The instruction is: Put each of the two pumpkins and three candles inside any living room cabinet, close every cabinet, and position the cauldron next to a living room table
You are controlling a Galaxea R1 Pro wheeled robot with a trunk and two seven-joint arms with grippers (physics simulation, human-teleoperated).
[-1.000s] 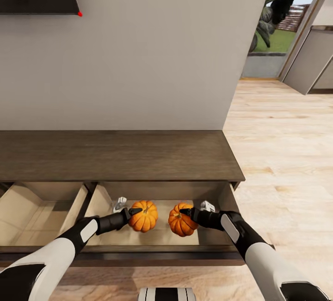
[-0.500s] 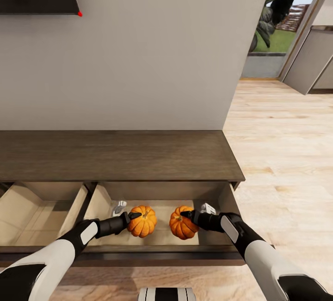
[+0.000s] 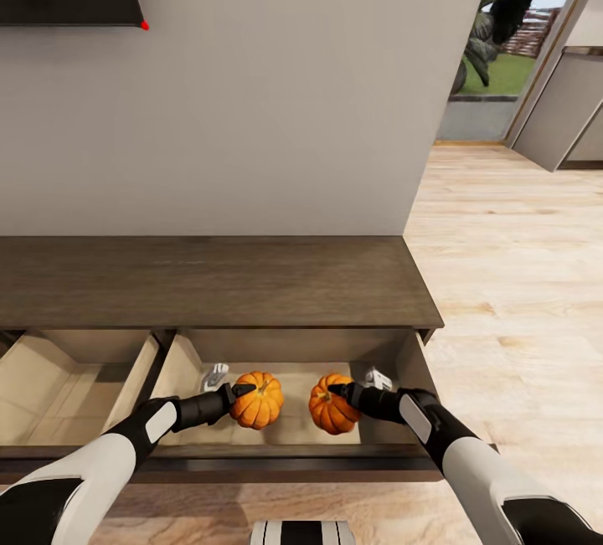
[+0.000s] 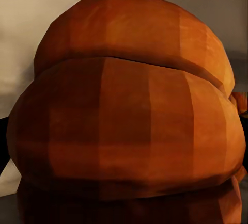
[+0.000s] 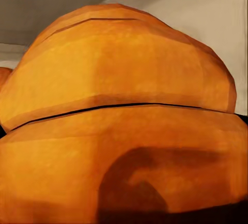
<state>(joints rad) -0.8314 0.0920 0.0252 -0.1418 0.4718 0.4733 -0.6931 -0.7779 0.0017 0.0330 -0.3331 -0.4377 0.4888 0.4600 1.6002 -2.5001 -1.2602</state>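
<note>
Both pincers are clamped on pumpkins inside the open right-hand drawer of the cabinet (image 3: 209,281). From the head view, the left gripper (image 3: 241,392) holds the left pumpkin (image 3: 257,400) by its side nearest the arm, and the right gripper (image 3: 338,390) holds the right pumpkin (image 3: 332,403) the same way from the opposite side. The two pumpkins sit close together but apart, low over the drawer's pale wooden floor (image 3: 293,428); whether they touch it cannot be told. In the left wrist view the left pumpkin's ribbed orange skin (image 4: 129,115) is pressed close to the lens, and the right wrist view is the same with the right pumpkin (image 5: 124,131).

The step in hand looks like setting both pumpkins down in the drawer. To do it well, I would lower each until it rests on the drawer floor, then spread the fingers fully before lifting, so neither pumpkin is dragged or rolls into the other. Arms should rise clear of the dark front edge (image 3: 251,451) of the drawer before drawing back.

A second drawer (image 3: 59,386) stands open to the left, and both will need closing later.
</note>
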